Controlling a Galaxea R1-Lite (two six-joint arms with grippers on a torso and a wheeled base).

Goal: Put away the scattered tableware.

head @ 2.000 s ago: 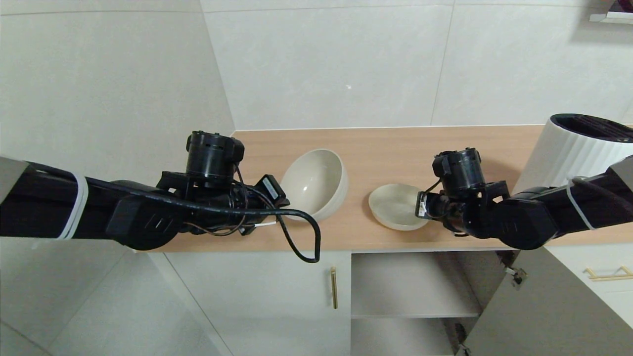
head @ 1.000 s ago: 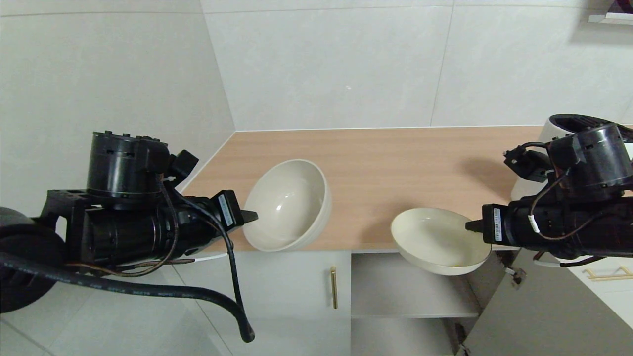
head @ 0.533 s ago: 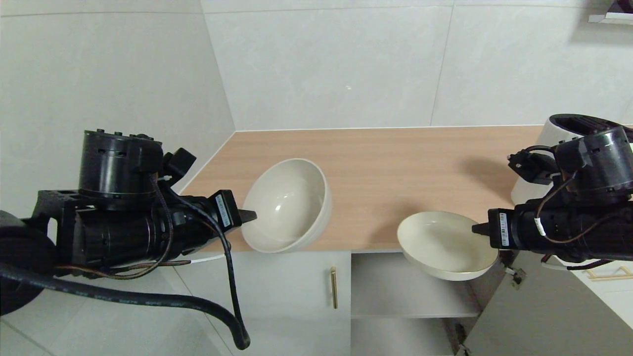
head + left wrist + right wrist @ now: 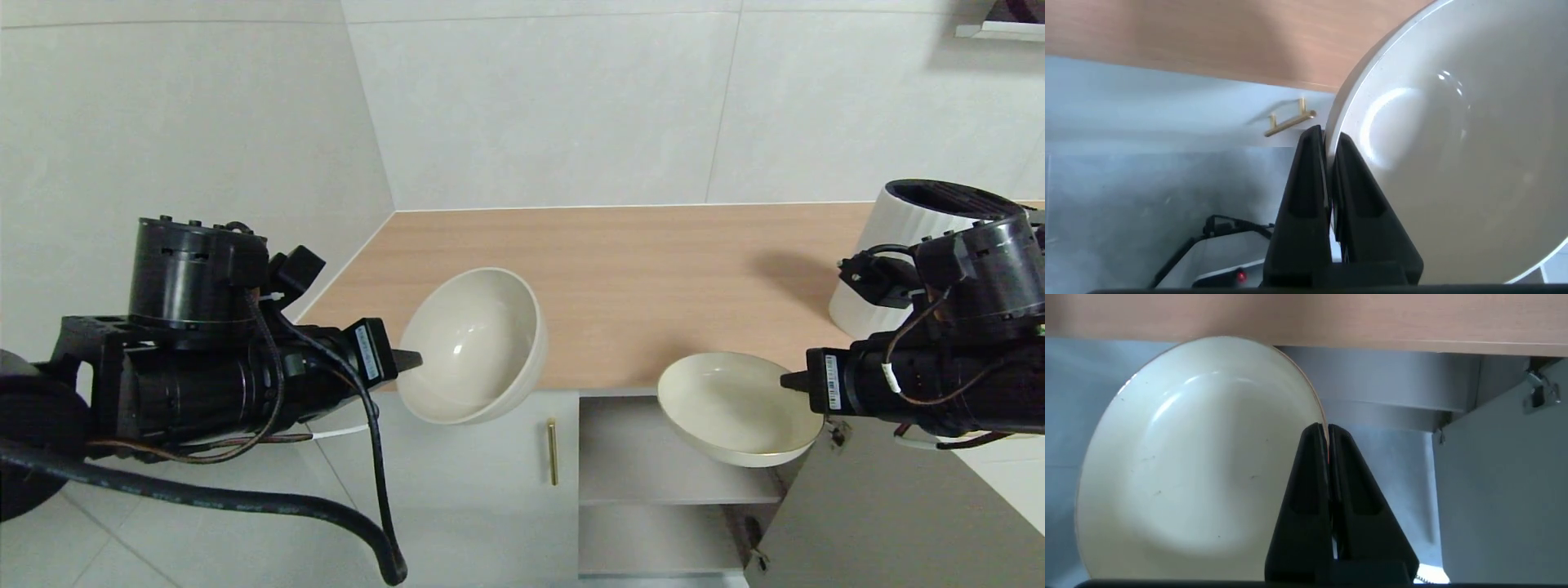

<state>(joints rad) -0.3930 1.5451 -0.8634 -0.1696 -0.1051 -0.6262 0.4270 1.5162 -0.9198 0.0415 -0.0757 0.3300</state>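
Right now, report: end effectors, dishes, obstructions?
Left end effector shut on deep bowl rim. Right end effector shut on shallow bowl rim. Cabinet door open below right end effector.

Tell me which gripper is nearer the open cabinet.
Right. The right gripper is beside the open cabinet, at its top right; the left gripper is past the closed door.

the left arm point(image 4: 204, 388) reaches in level from the left side; the left gripper point(image 4: 411, 358) points inward, its two fingers pinched together on the rim of the deep bowl point(image 4: 478, 343); the right arm point(image 4: 922, 384) reaches in level from the right side; the right gripper point(image 4: 786, 380) points inward, slightly lower in the head view, fingers clamped on the rim of the shallow bowl point(image 4: 727, 408)
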